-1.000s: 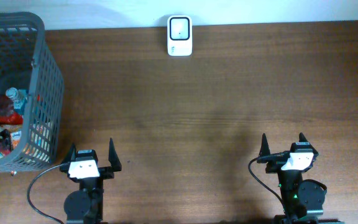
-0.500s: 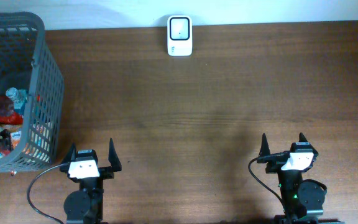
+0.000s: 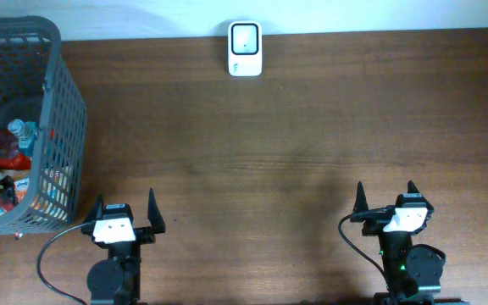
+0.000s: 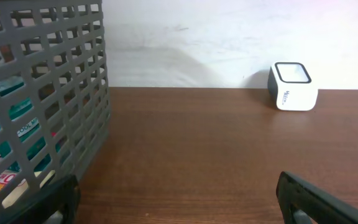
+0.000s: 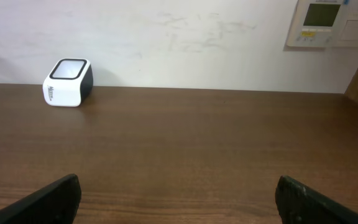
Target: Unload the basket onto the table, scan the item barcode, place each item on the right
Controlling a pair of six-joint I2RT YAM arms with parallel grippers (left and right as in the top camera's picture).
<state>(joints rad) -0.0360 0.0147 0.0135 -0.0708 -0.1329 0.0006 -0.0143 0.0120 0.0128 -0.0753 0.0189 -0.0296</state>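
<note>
Red snack packets (image 3: 2, 151) lie in the grey plastic mesh basket (image 3: 70, 110), far from the white boxy scanner (image 3: 245, 48); nothing has moved, left gripper (image 3: 125, 200) and right gripper (image 3: 385, 190) gaping empty, task unstarted.

The grey basket (image 3: 66, 127) runs off the overhead picture on its left side, and the packets (image 3: 2, 152) inside it sit half hidden behind its mesh, their print too small for you to read. In the right wrist view the wall panel (image 5: 329, 23) is cut off at the top.
</note>
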